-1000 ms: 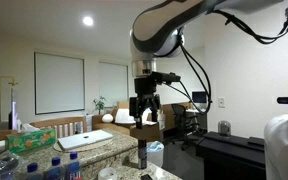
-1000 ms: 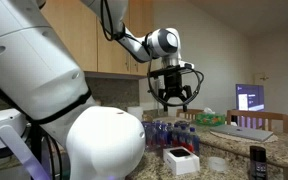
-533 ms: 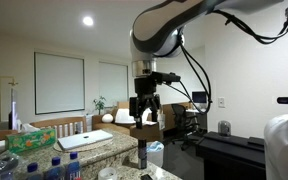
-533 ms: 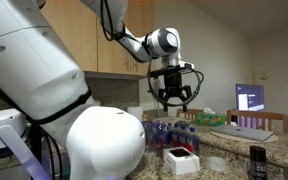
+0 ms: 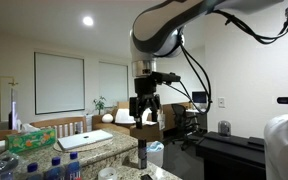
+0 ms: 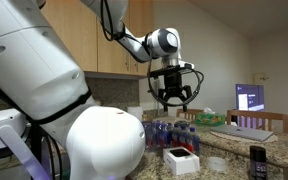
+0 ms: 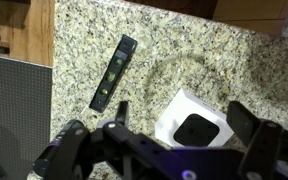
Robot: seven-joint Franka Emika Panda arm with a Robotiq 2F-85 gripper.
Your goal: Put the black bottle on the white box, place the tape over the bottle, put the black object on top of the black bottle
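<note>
The black bottle stands upright on the granite counter in both exterior views (image 5: 140, 155) (image 6: 256, 163). The white box (image 6: 174, 163) (image 7: 174, 108) lies flat on the counter with a black rounded square object (image 7: 197, 131) on its top. A faint clear ring, possibly the tape (image 7: 179, 72), lies just beyond the box. My gripper (image 5: 144, 108) (image 6: 172, 97) (image 7: 184, 120) hangs high above the counter, over the white box, open and empty. The bottle is at the lower left of the wrist view.
A long black remote-like bar (image 7: 114, 72) lies on the counter beside the box. Several clear bottles with blue caps (image 6: 169, 132) stand behind it. A laptop (image 5: 84, 140) and a green tissue box (image 5: 29, 138) sit further back. A wooden floor edge (image 7: 39, 30) borders the counter.
</note>
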